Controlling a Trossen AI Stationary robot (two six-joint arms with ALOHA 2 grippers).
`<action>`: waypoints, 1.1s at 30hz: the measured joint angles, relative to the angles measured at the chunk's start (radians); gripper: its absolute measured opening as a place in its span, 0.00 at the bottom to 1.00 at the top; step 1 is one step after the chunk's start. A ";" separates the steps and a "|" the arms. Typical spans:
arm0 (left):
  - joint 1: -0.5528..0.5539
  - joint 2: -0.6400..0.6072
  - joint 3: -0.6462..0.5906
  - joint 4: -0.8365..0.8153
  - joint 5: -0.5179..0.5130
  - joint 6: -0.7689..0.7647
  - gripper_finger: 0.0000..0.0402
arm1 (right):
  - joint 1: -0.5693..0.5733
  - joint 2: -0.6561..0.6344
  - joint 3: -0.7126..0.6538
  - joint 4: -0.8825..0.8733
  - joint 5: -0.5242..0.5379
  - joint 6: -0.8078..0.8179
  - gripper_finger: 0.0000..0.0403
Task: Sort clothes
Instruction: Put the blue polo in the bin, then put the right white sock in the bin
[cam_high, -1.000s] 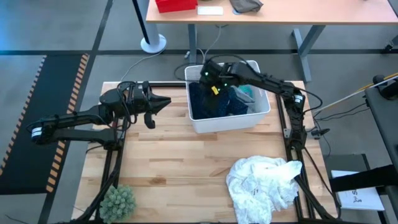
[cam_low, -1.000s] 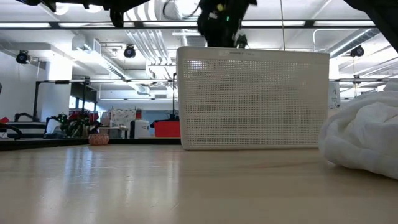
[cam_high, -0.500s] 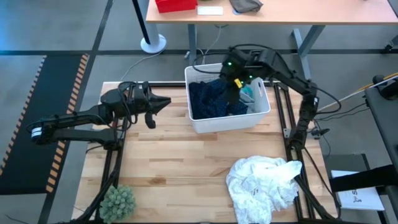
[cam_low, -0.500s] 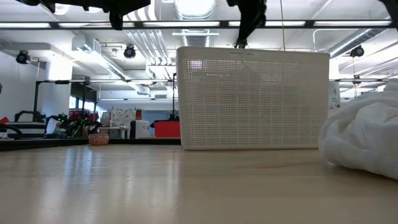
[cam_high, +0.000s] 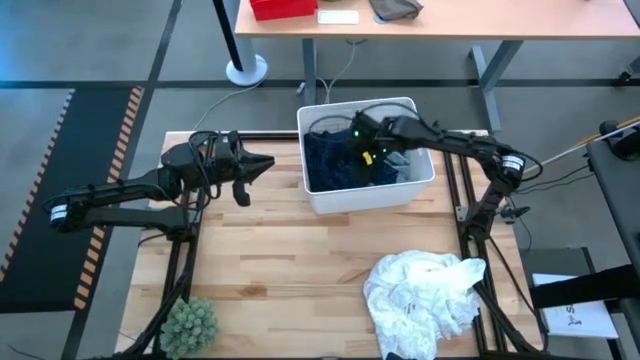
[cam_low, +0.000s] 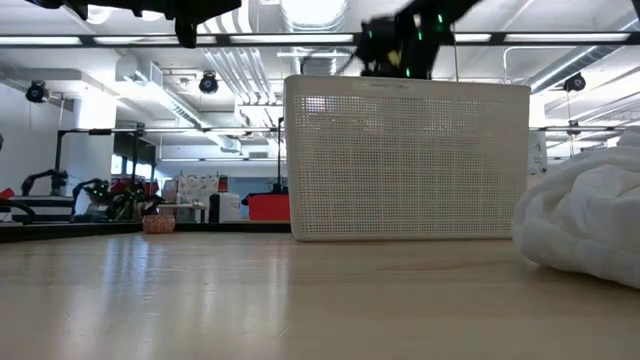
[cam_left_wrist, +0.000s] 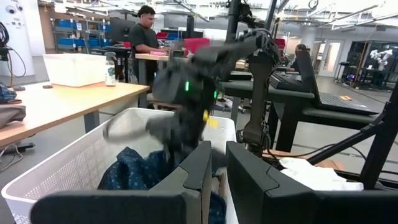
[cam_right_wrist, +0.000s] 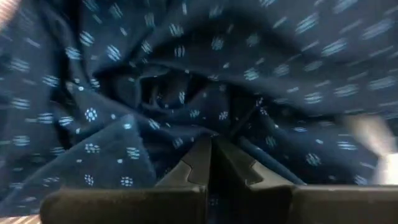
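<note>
- The green spiky plant (cam_high: 190, 322) sits at the near left corner of the desk (cam_high: 270, 270), well apart from everything else.
- The left gripper (cam_high: 262, 166) hangs above the left part of the desk, just beside the bin's left wall, pointing toward it. Its two fingers (cam_left_wrist: 193, 174) stand nearly together with only a slim gap, and nothing is between them.
- The white rectangular bin (cam_high: 368, 193) stands at the far middle of the desk; in the low view its perforated wall (cam_low: 405, 160) hides what lies inside.
- The navy patterned garment (cam_high: 335, 165) fills the left and middle of the bin, rumpled in folds; a teal garment (cam_high: 398, 150) shows at the bin's right side.
- The right gripper (cam_high: 362, 152) reaches into the bin from the right, over the navy garment. Its fingers (cam_right_wrist: 199, 163) are pressed shut, with the tips down against the dotted navy cloth (cam_right_wrist: 186, 81); whether a fold is pinched between them cannot be told.
- The large white garment (cam_high: 425, 290) lies in a crumpled heap at the near right of the desk, outside the bin and apart from it.
</note>
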 joint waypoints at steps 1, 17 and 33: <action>0.000 0.000 0.000 0.000 0.000 0.001 0.09 | -0.004 0.000 -0.050 0.046 -0.007 0.010 0.00; 0.000 0.002 0.000 0.004 0.000 0.002 0.09 | -0.010 -0.064 -0.277 0.333 -0.083 0.077 0.00; -0.003 0.004 0.000 0.020 -0.018 0.020 0.09 | 0.036 -0.378 -0.157 0.356 -0.008 0.013 0.00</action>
